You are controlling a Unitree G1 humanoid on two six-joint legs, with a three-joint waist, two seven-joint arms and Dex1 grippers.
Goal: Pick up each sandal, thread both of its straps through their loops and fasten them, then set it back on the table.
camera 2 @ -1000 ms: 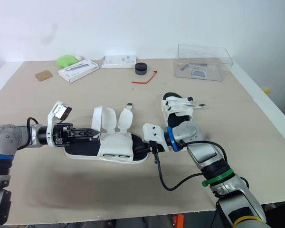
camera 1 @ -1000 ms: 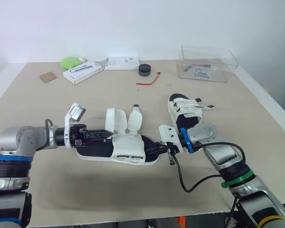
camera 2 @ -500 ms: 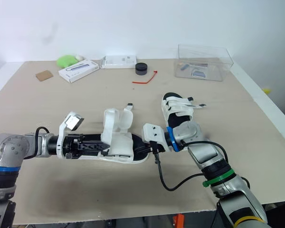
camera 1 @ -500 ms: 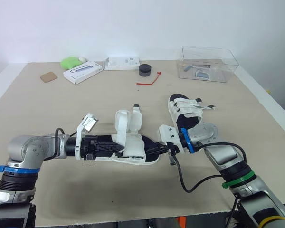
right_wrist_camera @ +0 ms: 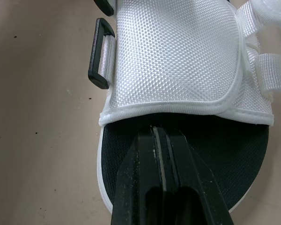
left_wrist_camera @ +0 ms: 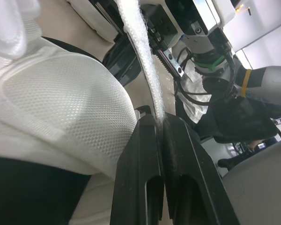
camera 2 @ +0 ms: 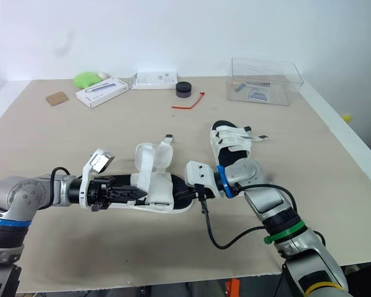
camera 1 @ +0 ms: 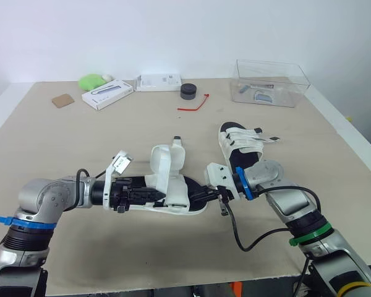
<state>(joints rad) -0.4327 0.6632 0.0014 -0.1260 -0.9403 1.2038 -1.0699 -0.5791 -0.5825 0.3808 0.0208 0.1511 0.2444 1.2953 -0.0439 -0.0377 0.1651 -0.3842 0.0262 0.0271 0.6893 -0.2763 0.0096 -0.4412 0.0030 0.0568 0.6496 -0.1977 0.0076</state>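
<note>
Two white straps [camera 1: 162, 162] (both unfastened) stand above the sandal [camera 1: 173, 197].

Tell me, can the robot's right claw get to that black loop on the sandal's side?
Probably yes. The black loop sits at the edge of the sandal, just ahead of the right claw, with nothing blocking. The claw is shut over the black insole, so it would need to open and shift sideways.

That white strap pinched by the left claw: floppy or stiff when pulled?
Probably flexible yet springy: the strap stands straight from the left gripper instead of drooping. Its fuzzy woven edge suggests it is light and not slippery.
</note>
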